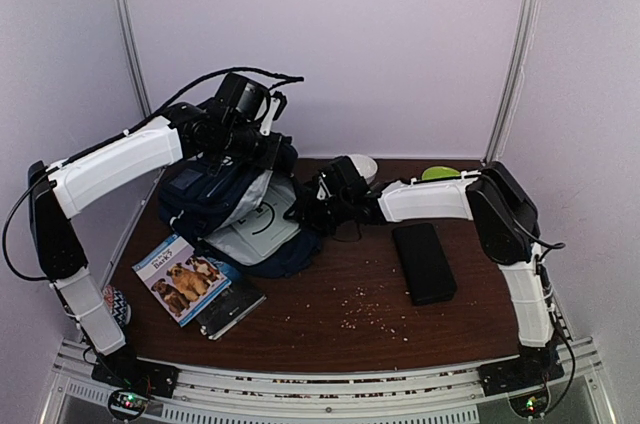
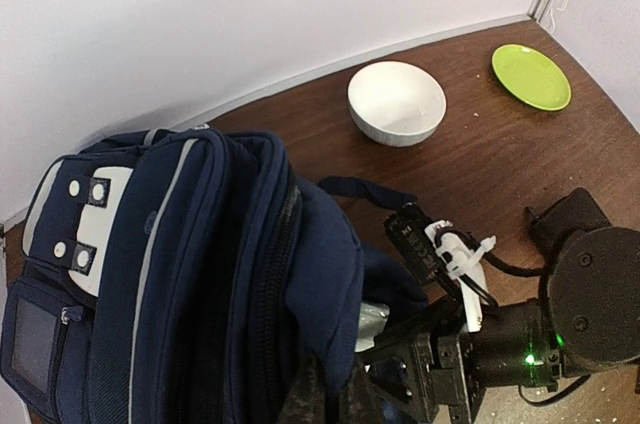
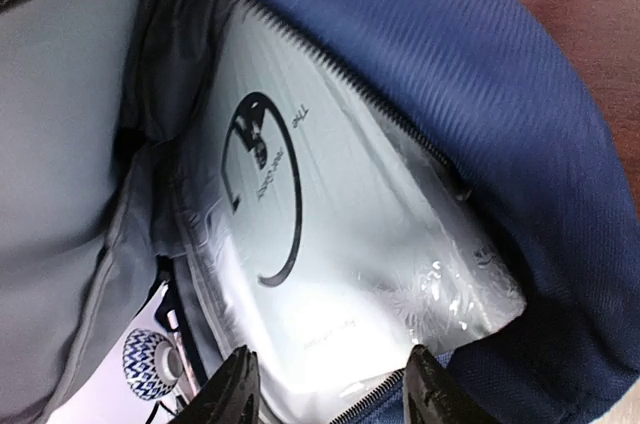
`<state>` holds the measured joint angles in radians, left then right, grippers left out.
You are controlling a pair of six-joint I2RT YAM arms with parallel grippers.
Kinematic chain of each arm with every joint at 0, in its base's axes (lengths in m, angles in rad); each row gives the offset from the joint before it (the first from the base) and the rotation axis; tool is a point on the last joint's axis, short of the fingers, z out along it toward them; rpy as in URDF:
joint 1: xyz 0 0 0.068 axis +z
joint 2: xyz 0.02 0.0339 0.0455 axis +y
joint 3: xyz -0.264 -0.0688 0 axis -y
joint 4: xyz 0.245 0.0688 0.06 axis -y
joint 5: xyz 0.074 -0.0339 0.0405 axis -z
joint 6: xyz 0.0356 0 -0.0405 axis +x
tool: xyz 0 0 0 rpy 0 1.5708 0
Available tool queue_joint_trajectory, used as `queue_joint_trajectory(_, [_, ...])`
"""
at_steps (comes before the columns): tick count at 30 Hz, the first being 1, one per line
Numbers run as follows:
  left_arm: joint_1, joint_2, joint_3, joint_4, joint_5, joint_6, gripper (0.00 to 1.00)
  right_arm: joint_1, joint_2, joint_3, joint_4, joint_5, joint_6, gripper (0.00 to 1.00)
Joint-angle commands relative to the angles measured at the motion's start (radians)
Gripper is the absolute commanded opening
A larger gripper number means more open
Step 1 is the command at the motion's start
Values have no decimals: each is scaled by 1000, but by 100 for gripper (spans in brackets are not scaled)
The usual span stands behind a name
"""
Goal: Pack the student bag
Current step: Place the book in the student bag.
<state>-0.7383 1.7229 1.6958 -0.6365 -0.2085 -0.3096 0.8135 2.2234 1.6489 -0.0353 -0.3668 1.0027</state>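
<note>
Right up close, the right end effector (image 3: 330, 396) has its two fingers spread wide at the mouth of the student bag (image 3: 450, 74), pinching nothing that I can see. Just beyond the fingertips a white packet (image 3: 330, 234), flat and wrapped in shiny plastic with a black ring logo, lies inside the main compartment against the grey lining.

That bag sits at the far left of the table (image 1: 340, 294), its top pulled up and its mouth gaping toward the right arm. The left end effector (image 1: 273, 151) is up at the top edge, and it looks like it holds the bag open. Whether its fingers are pressed together I cannot tell.

My read is that the packet is being seated. The plastic looks slippery and the zipper teeth run right along its edge. So the push should go flat along the lining, and the mouth should be stretched until the corner clears.

A blue-and-white patterned thing shows beside the packet, though I cannot tell if it is inside a compartment.

On the table outside the bag are a dog book (image 1: 180, 277) and a dark booklet (image 1: 232, 312) near the left, and a black case (image 1: 423, 262) on the right. Farther back, a white bowl (image 2: 397, 102) and a green plate (image 2: 531, 76) both look empty.
</note>
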Motion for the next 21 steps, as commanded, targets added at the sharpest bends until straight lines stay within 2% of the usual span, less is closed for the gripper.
queue_joint_trajectory(1, [-4,-52,24,166,52,-11,0,-2,25,31,9,21,48,51])
queue_joint_trajectory(9, [-5,-54,26,169,79,-17,0,1,70,81,-70,49,60,56])
queue_joint_trajectory(12, [-7,-54,18,168,75,-15,0,9,27,40,-105,76,43,61])
queue_joint_trajectory(16, [-11,-49,1,169,41,-8,0,19,-71,-87,-62,97,42,62])
queue_joint_trajectory(21, [-13,-36,-1,171,19,-10,0,39,-64,-25,-165,108,1,62])
